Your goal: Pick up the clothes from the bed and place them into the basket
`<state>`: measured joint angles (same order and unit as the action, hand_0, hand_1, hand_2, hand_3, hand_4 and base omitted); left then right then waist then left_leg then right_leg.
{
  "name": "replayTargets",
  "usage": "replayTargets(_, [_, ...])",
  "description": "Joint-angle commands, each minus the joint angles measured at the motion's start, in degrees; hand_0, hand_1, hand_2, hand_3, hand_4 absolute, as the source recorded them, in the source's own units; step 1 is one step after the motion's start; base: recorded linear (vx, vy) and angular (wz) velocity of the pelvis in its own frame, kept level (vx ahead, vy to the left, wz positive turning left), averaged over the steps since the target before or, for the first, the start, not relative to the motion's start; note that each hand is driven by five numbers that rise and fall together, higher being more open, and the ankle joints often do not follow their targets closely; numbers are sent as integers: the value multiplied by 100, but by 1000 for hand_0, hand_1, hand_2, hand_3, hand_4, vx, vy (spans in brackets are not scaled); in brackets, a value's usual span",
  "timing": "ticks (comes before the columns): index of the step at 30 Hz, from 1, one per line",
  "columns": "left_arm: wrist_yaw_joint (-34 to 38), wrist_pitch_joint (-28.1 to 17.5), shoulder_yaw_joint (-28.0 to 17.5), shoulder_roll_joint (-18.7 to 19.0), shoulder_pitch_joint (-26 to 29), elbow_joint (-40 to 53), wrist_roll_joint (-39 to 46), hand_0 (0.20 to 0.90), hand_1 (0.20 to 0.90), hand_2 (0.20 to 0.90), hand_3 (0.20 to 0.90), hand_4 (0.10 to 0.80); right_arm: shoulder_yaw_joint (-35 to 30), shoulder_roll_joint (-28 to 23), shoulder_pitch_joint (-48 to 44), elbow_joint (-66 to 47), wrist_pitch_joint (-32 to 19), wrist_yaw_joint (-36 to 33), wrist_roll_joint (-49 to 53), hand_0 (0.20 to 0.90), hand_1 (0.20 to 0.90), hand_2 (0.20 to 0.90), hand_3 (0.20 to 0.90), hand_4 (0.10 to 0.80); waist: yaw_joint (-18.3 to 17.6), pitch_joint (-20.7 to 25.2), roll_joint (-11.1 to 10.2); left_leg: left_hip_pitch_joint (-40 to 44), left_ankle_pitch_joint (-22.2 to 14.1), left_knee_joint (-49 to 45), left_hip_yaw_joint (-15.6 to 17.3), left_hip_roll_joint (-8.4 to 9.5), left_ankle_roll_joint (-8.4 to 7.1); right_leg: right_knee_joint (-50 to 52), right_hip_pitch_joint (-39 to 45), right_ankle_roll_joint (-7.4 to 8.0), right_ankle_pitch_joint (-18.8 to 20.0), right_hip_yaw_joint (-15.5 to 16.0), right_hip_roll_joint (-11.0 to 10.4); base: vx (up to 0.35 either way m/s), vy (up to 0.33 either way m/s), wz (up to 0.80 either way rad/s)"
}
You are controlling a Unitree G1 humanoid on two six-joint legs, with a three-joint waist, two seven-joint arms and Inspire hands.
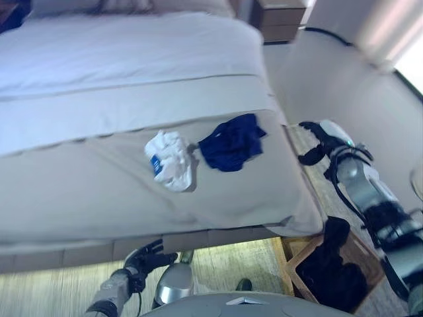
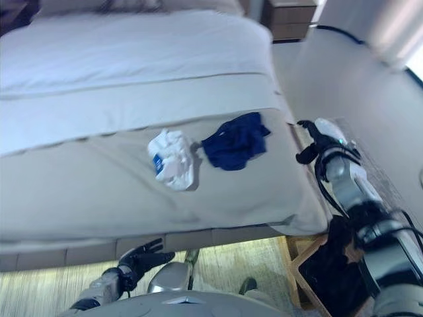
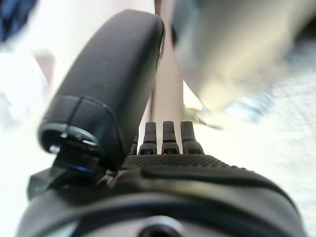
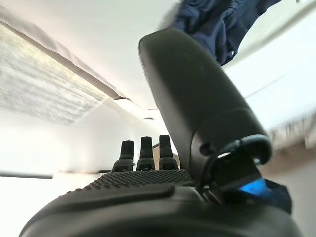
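Observation:
A white garment [image 1: 170,159] with a blue patch and a dark blue garment [image 1: 230,142] lie side by side on the bed [image 1: 99,178], near its right corner. The blue garment also shows in the right wrist view [image 4: 217,19]. My right hand [image 1: 312,142] is open and empty, raised beside the bed's right edge, a short way right of the blue garment. My left hand [image 1: 149,257] is open and empty, low in front of the bed's foot. A wooden basket [image 1: 360,247] with dark clothes [image 1: 334,264] in it stands on the floor at the bed's lower right corner.
A wooden nightstand [image 1: 281,20] stands beyond the bed at the top right. Grey floor runs along the bed's right side, and a striped rug [image 1: 53,290] lies in front of the bed.

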<state>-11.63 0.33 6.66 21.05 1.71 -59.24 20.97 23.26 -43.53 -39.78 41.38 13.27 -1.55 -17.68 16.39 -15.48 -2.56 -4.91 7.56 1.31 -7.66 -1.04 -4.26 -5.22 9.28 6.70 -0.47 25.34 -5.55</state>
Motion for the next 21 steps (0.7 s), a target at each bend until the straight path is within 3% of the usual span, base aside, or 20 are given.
replayTargets(1, [-23,65,243,560,157,53,273,900,900,900,900,800,742,-178,-1825,348,607,-693,-789,900,900,900,900,800,658,-458,-243,-402,-949,-681,-48,430,469,1293,-585,-313,-460,177,-178,-55,64,59])
replayTargets(8, [-100,-120,200,610,316,93,650,900,900,900,900,800,1269,-21,-2701,1449,1378,-960,-1700,900,900,900,900,800,1103,-807,-137,-907,-698,-500,-341,491,493,1611,-973,-321,-473,577,-361,-33,79,49])
replayTargets(10, [-170,-232,178,559,316,144,798,900,900,900,900,800,1387,26,-2828,1768,1673,-526,-1969,900,900,900,900,800,1217,-894,-129,-1061,-625,-451,-415,516,493,1690,-1120,-309,-490,659,-402,-6,81,42])
replayTargets(13, [-271,-351,176,536,305,254,937,900,900,900,900,800,1499,103,-2859,2298,1738,268,-2145,900,900,900,900,800,1346,-1021,-138,-1235,-558,-438,-469,522,492,1763,-1276,-286,-475,792,-469,6,43,21])
replayTargets(21, [-415,-630,348,531,498,671,1348,900,900,900,900,800,1483,246,-2990,2798,1636,596,-2142,900,900,900,900,800,1457,-1430,-83,-1861,-468,-721,-464,557,515,2209,-1820,-251,-543,897,-579,1,7,2])
